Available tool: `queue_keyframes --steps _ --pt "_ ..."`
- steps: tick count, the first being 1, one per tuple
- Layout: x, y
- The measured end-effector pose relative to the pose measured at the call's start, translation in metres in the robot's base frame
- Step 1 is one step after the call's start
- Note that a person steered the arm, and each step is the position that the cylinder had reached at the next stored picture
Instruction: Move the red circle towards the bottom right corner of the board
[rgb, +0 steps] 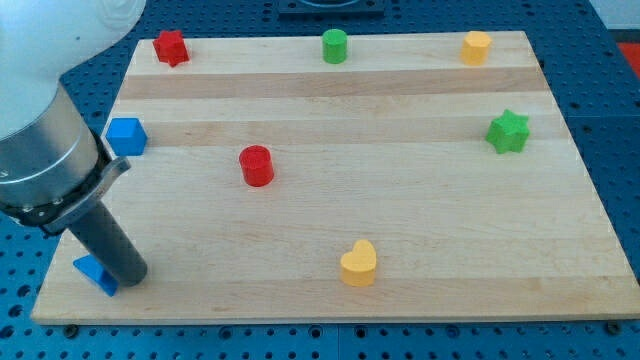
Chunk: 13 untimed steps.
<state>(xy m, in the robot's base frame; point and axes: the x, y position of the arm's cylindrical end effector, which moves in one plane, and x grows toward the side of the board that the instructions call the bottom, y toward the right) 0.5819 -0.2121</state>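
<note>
The red circle (257, 165) is a short cylinder standing left of the board's middle. My tip (131, 276) rests on the wooden board (440, 230) near its bottom left corner, well down and to the left of the red circle. A blue triangle (96, 272) lies right beside the tip on its left, partly hidden by the rod.
A blue cube (127, 136) sits at the left edge. A red star (171, 47), a green cylinder (334, 46) and a yellow block (476, 47) line the top edge. A green star (508, 131) is at the right. A yellow heart (358, 264) lies at bottom centre.
</note>
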Motion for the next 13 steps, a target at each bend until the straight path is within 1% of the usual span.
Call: queue_keyframes --steps 1,3,4,5,6,7,8,9,10,13 --pt "0.0 -0.011" --pt "0.0 -0.012" --pt "-0.014 -0.01" --pt "-0.059 0.003" --pt "-0.087 0.018" --pt "-0.098 0.055" --pt "-0.119 0.079" --pt "-0.137 0.088" --pt "-0.142 0.103" --pt "-0.138 0.182"
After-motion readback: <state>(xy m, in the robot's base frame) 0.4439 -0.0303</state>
